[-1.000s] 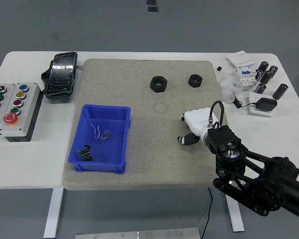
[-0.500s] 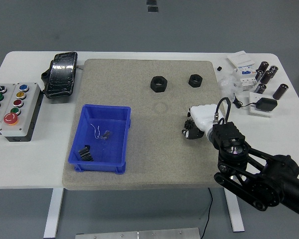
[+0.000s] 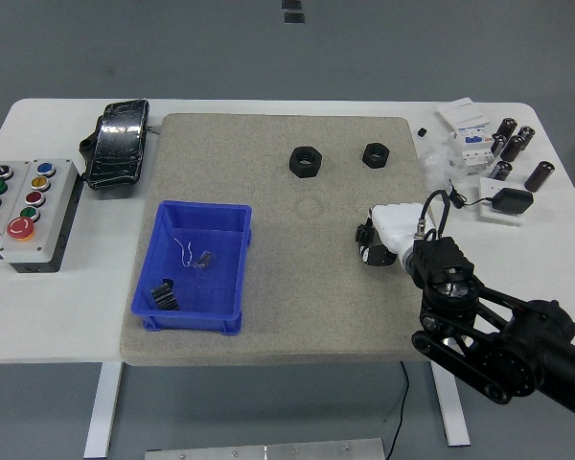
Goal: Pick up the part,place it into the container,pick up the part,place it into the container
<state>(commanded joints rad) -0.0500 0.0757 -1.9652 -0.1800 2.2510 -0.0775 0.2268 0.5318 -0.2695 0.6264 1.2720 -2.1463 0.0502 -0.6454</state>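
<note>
On the far part of the grey mat (image 3: 268, 287), two black nuts, side by side but well apart: the bigger nut (image 3: 306, 161) to the left, the smaller nut (image 3: 375, 154) to the right. Both flat on the mat, hole up, round with no long side, so no turn of the wrist needed to match them. Toward the near edge from the smaller nut, and a little to the right, the right hand (image 3: 381, 235), white with dark fingertips, low over the mat. Fingers curled down and pinched together; hard to tell if there is anything between them. Smaller nut closest to that hand, straight ahead and a bit left; bigger nut farther off to the left. No left hand anywhere in view, so most likely a job for the right arm alone: first, if the fingers do hold something, carry it a long way left to the blue bin (image 3: 228, 225), near the mat's left side, with a few small bits already inside.
</note>
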